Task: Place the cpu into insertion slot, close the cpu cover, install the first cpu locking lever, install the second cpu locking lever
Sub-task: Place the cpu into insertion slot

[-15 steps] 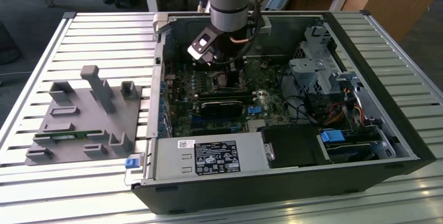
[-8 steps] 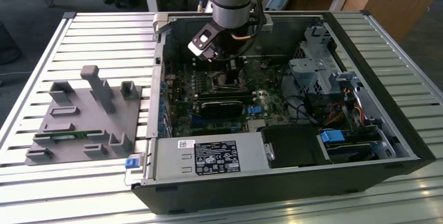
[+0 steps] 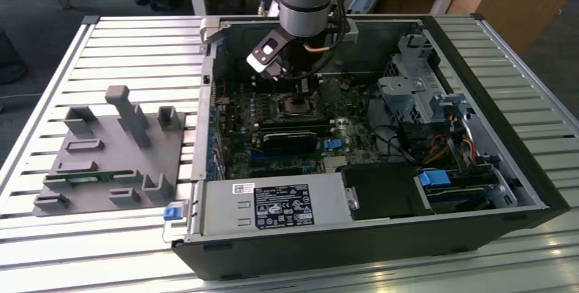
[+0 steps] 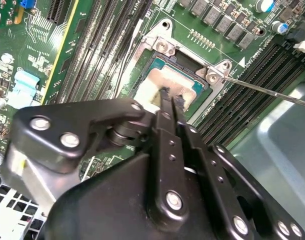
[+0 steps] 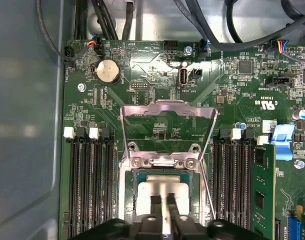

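In both wrist views the cpu [image 5: 162, 190] [image 4: 155, 82] lies flat in the insertion slot [image 5: 126, 200] [image 4: 162, 47], silver face up. My gripper [image 5: 163, 201] [image 4: 171, 96] stands right over it, its two black fingers [image 5: 156, 205] shut with a thin gap between them. The tips are at or just above the chip's face; I cannot tell whether they touch it. The cpu cover [image 5: 167, 106] is swung up and open behind the slot. A thin wire locking lever [image 4: 262, 90] sticks out from the slot's corner. In the exterior view the gripper [image 3: 305, 89] reaches down into the computer case above the slot [image 3: 294, 105].
Memory slots [image 5: 90, 190] flank the socket on both sides, and a green card [image 5: 262, 195] stands beside it. The case wall [image 5: 27, 125] is close by. Cables [image 3: 407, 137] and drive bays [image 3: 416, 89] fill the case's right in the exterior view. A grey fixture [image 3: 113, 154] sits on the slatted table.
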Motion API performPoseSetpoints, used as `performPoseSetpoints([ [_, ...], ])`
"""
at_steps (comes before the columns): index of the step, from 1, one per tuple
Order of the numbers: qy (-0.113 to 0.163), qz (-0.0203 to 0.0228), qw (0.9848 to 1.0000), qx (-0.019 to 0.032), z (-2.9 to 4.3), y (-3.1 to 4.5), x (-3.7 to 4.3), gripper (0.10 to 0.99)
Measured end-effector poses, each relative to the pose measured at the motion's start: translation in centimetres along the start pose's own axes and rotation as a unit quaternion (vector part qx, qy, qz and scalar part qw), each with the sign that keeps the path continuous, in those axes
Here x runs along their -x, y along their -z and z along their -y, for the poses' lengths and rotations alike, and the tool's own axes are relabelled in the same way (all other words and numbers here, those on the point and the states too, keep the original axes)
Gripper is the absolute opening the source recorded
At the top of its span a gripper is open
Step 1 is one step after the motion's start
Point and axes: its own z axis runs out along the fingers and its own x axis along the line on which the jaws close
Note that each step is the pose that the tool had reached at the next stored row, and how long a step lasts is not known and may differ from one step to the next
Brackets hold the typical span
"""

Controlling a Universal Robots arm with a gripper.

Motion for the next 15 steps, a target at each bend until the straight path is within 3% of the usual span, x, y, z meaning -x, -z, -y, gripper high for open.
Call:
performPoseSetpoints([
  [1,0.000,0.0000,1.0000,0.0000,0.00,0.00,0.00,0.180],
  [2,0.000,0.0000,1.0000,-0.0001,0.00,0.01,0.00,0.118],
  [15,0.001,0.0002,1.0000,-0.0002,-0.05,0.30,0.01,0.118],
])
